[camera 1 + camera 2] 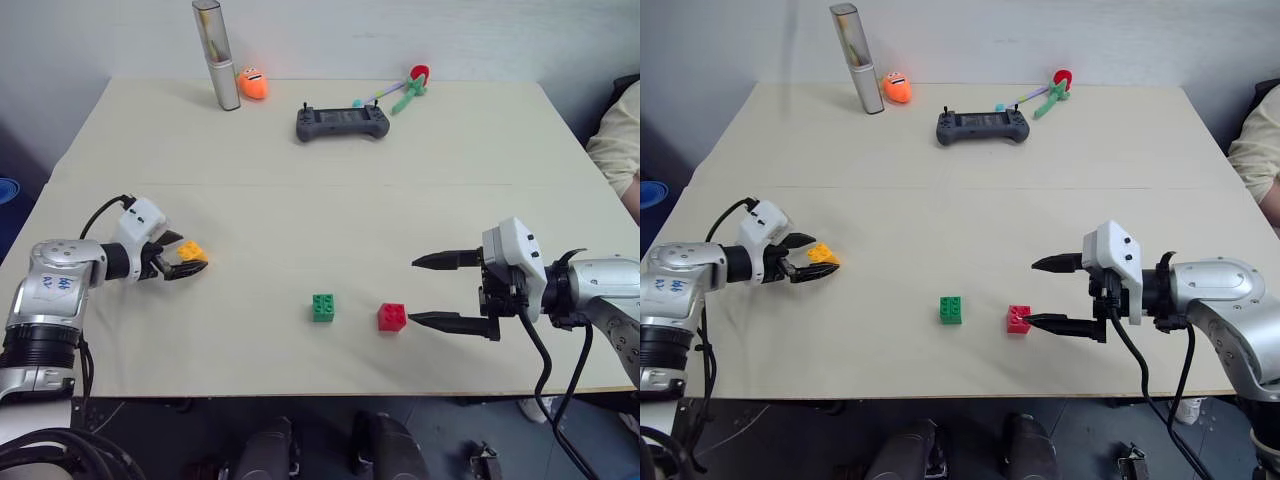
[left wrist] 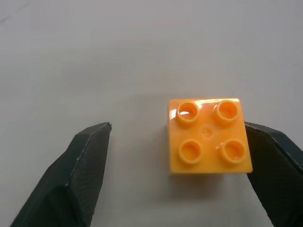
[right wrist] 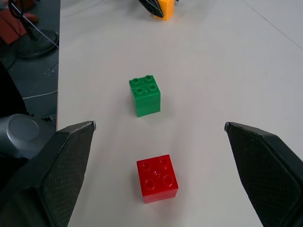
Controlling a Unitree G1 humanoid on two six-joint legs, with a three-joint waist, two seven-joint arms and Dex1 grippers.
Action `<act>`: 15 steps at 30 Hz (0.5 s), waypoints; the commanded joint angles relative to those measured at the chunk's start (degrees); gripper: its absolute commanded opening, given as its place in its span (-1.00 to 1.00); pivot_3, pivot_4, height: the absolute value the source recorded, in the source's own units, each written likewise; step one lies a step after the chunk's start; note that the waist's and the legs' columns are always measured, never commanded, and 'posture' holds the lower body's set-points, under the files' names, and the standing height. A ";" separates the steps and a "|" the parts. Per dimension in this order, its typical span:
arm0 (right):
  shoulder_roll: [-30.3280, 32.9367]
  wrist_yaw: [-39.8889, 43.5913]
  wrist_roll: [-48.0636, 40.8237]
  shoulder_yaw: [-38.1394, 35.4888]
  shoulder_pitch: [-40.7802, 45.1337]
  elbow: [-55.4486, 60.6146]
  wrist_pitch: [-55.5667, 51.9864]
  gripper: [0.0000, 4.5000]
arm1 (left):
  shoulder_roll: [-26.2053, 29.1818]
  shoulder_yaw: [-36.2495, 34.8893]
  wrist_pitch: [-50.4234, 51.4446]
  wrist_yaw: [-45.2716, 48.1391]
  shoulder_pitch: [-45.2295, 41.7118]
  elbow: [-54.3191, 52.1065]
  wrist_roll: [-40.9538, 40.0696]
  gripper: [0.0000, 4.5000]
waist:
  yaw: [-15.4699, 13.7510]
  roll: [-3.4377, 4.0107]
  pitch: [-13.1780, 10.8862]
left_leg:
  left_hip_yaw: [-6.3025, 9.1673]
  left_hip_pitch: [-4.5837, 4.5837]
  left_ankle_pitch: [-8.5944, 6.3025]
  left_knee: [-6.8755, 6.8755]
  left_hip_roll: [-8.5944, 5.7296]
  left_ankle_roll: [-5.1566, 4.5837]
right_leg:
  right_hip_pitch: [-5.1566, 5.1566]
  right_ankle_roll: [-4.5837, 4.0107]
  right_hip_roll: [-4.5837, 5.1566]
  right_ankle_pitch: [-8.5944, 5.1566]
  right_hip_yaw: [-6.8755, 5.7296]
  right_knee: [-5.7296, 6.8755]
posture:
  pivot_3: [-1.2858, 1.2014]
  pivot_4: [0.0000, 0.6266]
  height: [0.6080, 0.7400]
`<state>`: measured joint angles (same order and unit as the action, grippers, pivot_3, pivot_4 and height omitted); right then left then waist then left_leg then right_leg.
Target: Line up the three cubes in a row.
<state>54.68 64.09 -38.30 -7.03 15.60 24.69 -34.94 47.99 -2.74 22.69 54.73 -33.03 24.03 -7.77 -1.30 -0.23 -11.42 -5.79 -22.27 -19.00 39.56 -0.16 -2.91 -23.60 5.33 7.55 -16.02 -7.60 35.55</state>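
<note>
At the left of the frame, the yellow-orange cube point(image 2: 208, 136) is bracketed by the part-open left gripper point(image 1: 183, 259), one finger seemingly touching it, the other apart; no grasp is made yet. The green cube point(image 1: 323, 307) and red cube point(image 1: 392, 317) lie at lower centre, beside the wide-open, empty right gripper point(image 1: 452, 292). The brick should be centred before closing. No writing can be read.

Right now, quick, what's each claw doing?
Left claw: open around the yellow-orange studded plastic cube, one finger touching it, not clamped.
Right claw: open, empty.
</note>
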 commanded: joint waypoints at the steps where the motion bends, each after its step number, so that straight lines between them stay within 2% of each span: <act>1: -0.22 -0.90 -0.58 -2.18 -0.61 2.14 0.86 1.00 | 0.29 0.66 -1.94 1.40 -1.30 1.73 0.49 0.37 | -0.03 0.00 0.00 | 0.00 0.00 0.00 0.01 0.00 0.00 | 0.00 0.00 0.00 0.00 0.00 0.00 | 0.03 -0.52 1.00; 6: -0.40 -1.60 -0.55 -2.08 -1.54 2.69 1.22 1.00 | 0.42 1.20 -3.52 3.03 -1.55 2.61 0.27 -0.33 | -0.02 0.00 0.00 | 0.02 0.00 0.00 0.05 0.00 -0.01 | 0.02 0.00 0.04 0.00 0.03 0.02 | 0.03 -0.52 1.00; 10: -0.35 -1.70 -0.51 -1.95 -1.73 2.69 1.14 1.00 | 0.79 1.58 -9.06 8.53 -2.09 2.12 -0.83 -0.33 | -0.01 0.00 0.00 | 0.02 0.00 0.00 0.05 0.00 -0.01 | 0.02 0.01 0.04 0.00 0.02 0.02 | 0.03 -0.52 1.00; 13: 0.62 -0.28 -0.19 -1.91 -2.62 2.66 1.61 1.00 | 0.85 3.18 -9.46 18.28 -2.83 -1.96 -4.14 -0.33 | -0.18 -0.01 0.00 | 0.03 -0.01 0.00 0.07 0.00 -0.01 | 0.02 0.00 0.05 0.00 0.02 0.01 | 0.03 -0.52 1.00; 15: 1.13 0.57 0.50 -1.76 -3.42 2.78 2.38 1.00 | 1.47 7.93 -12.13 25.48 -3.62 -4.99 -2.66 -0.33 | -0.30 -0.01 0.00 | 0.11 -0.05 0.00 0.11 -0.02 -0.01 | 0.05 0.00 0.04 0.00 0.03 0.00 | 0.03 -0.52 1.00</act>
<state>54.74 63.88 -37.78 -7.22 12.19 25.67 -33.78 48.54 3.26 12.78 75.31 -35.36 22.64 -10.01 -1.61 -0.24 -11.42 -5.66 -22.35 -19.00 39.71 -0.20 -2.92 -23.54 5.34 7.55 -16.01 -7.59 35.55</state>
